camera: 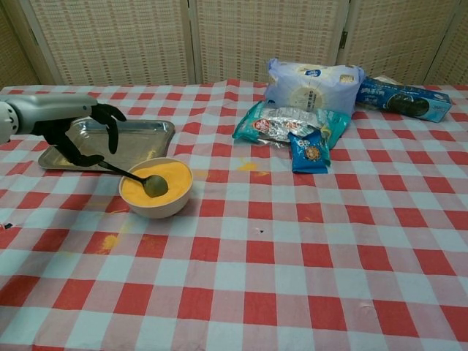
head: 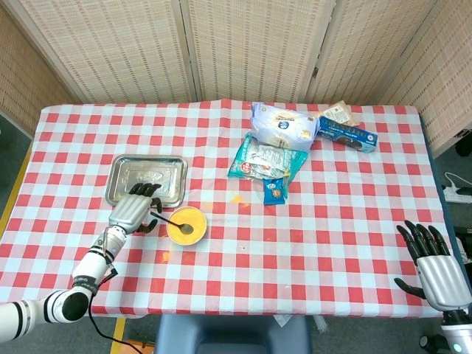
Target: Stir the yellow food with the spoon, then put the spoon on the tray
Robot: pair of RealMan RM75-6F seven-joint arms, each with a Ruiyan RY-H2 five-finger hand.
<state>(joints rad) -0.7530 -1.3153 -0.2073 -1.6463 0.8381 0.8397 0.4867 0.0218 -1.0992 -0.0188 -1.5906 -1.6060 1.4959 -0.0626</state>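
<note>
Shiny metal tray (head: 146,179); glossy, probably foil snack packets (head: 265,158); checked cloth (head: 310,236).

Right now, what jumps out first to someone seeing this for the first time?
The bowl of yellow food near the table's left side, with the spoon resting in it and its handle pointing toward the tray just behind. The left hand hovers by the handle's end, fingers curled; whether it grips is unclear. Snack packets cluster at the far middle-right.
</note>
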